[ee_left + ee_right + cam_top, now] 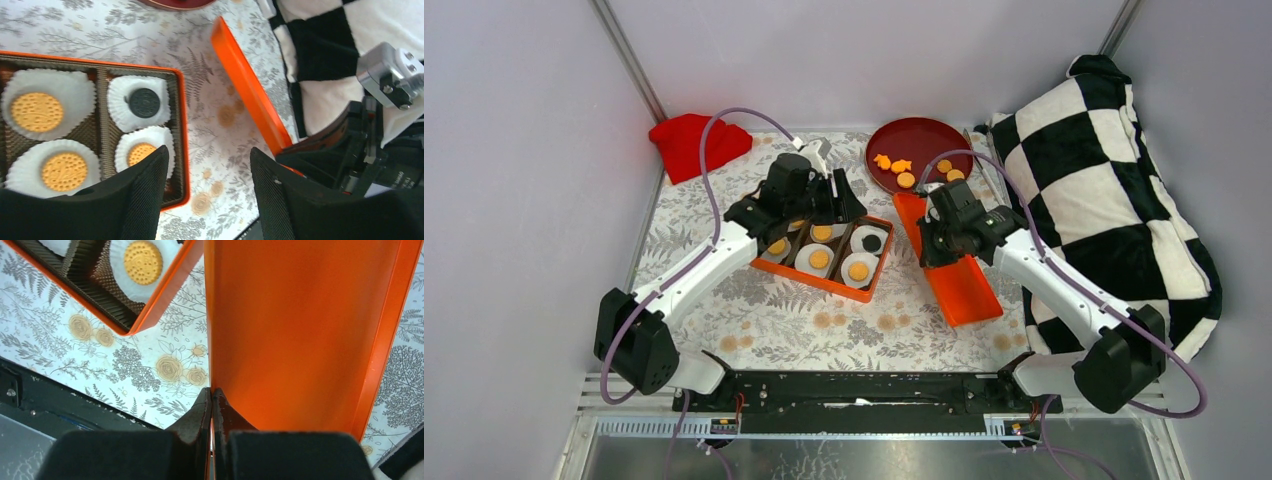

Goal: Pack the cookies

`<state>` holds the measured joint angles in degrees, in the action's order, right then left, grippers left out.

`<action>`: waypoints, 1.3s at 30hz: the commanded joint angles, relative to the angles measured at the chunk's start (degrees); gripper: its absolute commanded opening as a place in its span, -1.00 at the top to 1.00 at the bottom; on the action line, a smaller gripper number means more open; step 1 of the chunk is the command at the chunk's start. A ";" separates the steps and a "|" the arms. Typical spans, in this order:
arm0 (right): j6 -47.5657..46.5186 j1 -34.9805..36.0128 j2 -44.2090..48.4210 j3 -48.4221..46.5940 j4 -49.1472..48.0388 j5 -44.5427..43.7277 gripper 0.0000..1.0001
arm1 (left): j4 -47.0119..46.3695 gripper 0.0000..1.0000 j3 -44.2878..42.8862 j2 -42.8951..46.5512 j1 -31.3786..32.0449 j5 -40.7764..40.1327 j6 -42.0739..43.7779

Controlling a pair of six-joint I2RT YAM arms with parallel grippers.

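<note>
Grey walls enclose a surface draped in floral printed cloth (754, 320). On it an orange box (182, 150) is set, split by ribbed brown partitions and lined with fluted white paper cups (120, 95). Flat round cookies (820, 260) are laid in the cups, most orange and dotted, one black. More are seen on a glossy dark red plate (924, 140). The left gripper (207, 165) is held wide open and empty over the box's edge. The rim of a smooth orange lid (300, 330) is pinched by the right gripper (212, 405).
</note>
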<state>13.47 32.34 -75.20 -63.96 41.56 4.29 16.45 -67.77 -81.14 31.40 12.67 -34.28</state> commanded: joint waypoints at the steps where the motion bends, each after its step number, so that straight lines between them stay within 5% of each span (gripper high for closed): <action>1: -2.95 2.54 -1.64 -7.29 -0.13 2.57 1.00 | -4.57 -0.33 0.73 0.04 -0.21 8.20 -2.78; 29: -3.11 13.11 -9.68 -19.50 -2.66 6.94 1.00 | -12.84 -0.42 11.74 -2.83 0.86 9.16 -8.68; 33: -3.11 14.05 -10.33 -19.95 -2.94 7.52 1.00 | -12.88 -0.21 10.53 -4.01 0.94 9.43 -8.78; 39: -3.28 15.74 -10.29 -20.04 -3.25 6.86 1.00 | -9.21 0.63 7.80 -4.90 0.90 7.56 -8.60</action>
<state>11.75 46.76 -87.39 -80.23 40.56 10.09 4.23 -58.92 -84.49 32.60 23.11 -46.94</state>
